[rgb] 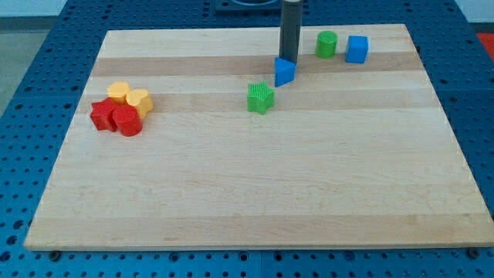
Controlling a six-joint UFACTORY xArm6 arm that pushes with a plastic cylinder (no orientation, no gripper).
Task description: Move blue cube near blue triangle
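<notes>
Board (255,201) lying mostly bare toward the view's bottom. Sitting at the view's left, well apart from everything else, touching in one clump: red blocks (116,118) and yellow blocks (130,98). Standing near the middle, green star-like block (261,98). Resting just above and to its right, blue triangle (285,71), with my tip (289,60) touching or almost touching its far edge. No jaws to report on a bare rod. Farther up, toward the view's right: green cylinder (326,44), then blue cube (356,49) just beside it, near the top edge. Judging the step: circling round to the cube's right face, pushing leftward and slightly down, skirting below the cylinder, avoiding nudging the triangle away.
</notes>
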